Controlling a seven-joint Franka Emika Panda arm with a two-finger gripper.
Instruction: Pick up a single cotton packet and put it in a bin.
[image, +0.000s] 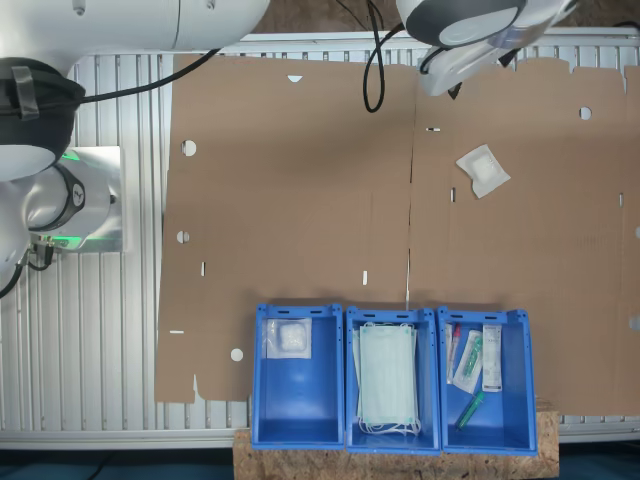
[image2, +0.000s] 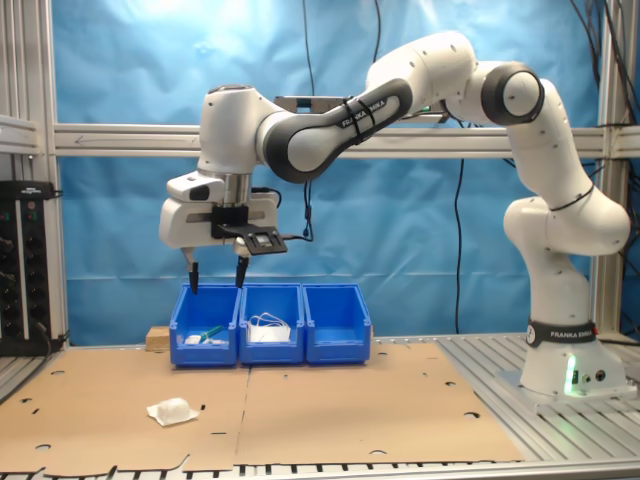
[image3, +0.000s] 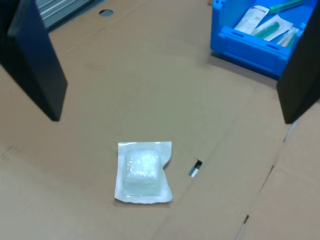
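Observation:
A cotton packet (image: 483, 170) (image2: 172, 411) (image3: 143, 171), a small white square in crinkly clear wrap, lies flat on the cardboard. My gripper (image2: 216, 287) (image3: 171, 119) hangs open well above it, holding nothing. In the wrist view the two dark fingers (image3: 35, 65) stand wide apart with the packet below and between them. Three blue bins (image: 345, 330) (image2: 303, 345) stand side by side at the cardboard's edge. Another cotton packet (image: 290, 338) lies in the bin at the first exterior view's left.
The middle bin holds pale green face masks (image: 388, 378). The bin (image3: 250, 45) nearest the loose packet holds long sachets (image: 468, 360) and green items. Brown cardboard (image: 300, 200) with small holes and slits covers the table. The robot base (image2: 560, 370) stands at the second exterior view's right.

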